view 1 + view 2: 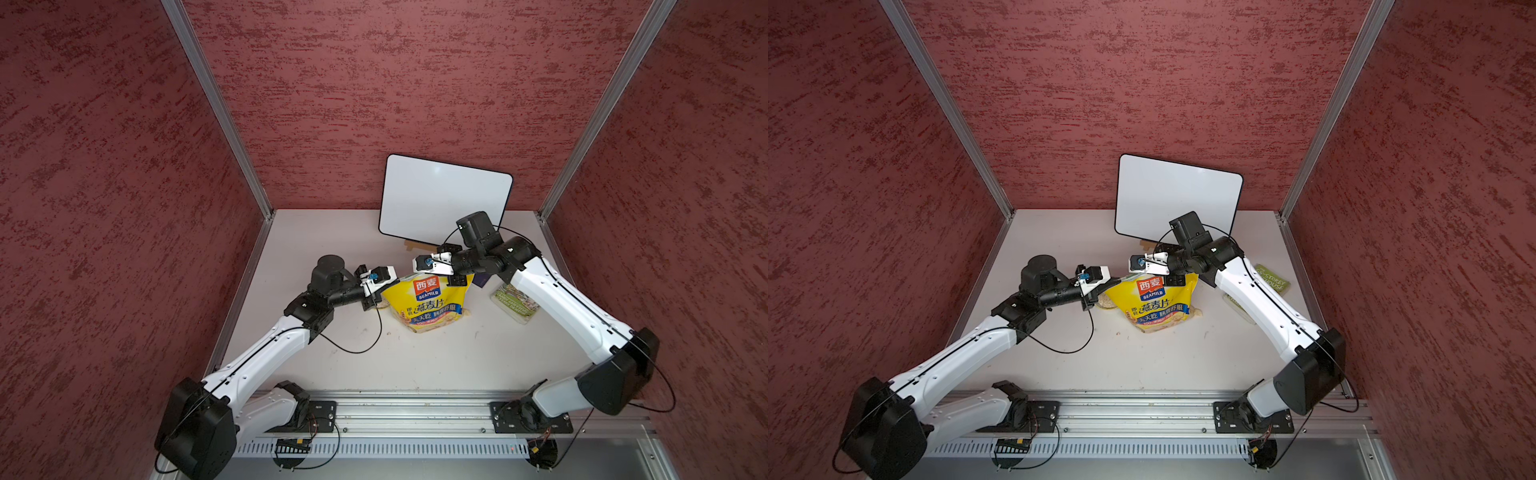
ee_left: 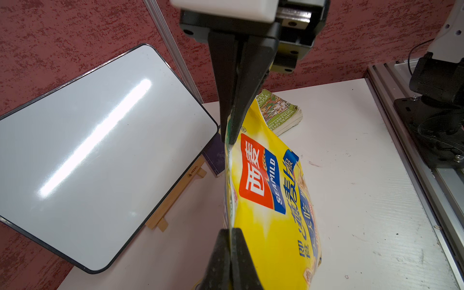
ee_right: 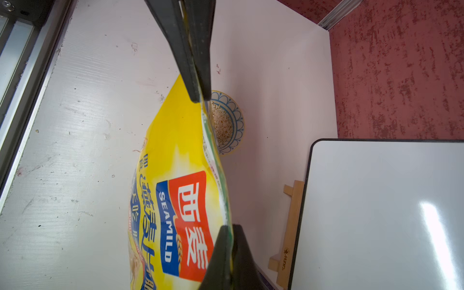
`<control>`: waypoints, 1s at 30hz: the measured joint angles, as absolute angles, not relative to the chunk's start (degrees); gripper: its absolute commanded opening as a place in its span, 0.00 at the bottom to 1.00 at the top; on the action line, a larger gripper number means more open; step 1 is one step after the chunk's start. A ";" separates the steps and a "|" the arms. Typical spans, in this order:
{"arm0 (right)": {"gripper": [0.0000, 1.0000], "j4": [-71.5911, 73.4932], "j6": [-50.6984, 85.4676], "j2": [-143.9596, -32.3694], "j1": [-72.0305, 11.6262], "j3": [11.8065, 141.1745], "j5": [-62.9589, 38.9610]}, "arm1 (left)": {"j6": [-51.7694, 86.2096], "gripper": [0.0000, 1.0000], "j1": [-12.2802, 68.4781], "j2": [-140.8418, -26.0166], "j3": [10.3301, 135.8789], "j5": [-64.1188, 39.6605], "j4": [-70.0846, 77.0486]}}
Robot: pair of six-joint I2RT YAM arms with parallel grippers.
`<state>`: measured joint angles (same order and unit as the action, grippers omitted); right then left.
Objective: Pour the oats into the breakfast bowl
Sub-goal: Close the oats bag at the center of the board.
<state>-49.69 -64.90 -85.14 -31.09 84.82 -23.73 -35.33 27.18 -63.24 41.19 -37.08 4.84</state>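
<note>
White table (image 1: 415,365); arms stretched inward, left tool (image 2: 229,232) and right tool (image 3: 226,228) pinching pouch (image 1: 432,307) top corners.

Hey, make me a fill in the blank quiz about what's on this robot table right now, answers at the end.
1. The left gripper and right gripper both grip the top edge of the yellow SEAMILD ____.
2. The breakfast bowl holds some ____.
3. The white board at the back rests on a small ____ easel.
4. The book has a ____ cover.
Missing words: pouch; oats; wooden; green.
</note>
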 measured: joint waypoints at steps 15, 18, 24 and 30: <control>0.11 -51.70 -65.32 -83.90 -28.84 84.93 -24.86 | -35.35 0.00 27.33 -62.98 41.19 -37.23 4.99; 0.00 -52.23 -65.41 -83.55 -27.35 84.95 -24.05 | -35.38 0.00 27.09 -62.81 41.17 -37.12 4.58; 0.09 -53.21 -66.02 -83.46 -26.89 85.27 -24.08 | -35.35 0.00 27.29 -62.76 41.17 -37.21 4.71; 0.04 -53.21 -66.04 -82.35 -24.47 85.36 -22.09 | -35.35 0.00 26.96 -62.50 41.15 -37.15 3.90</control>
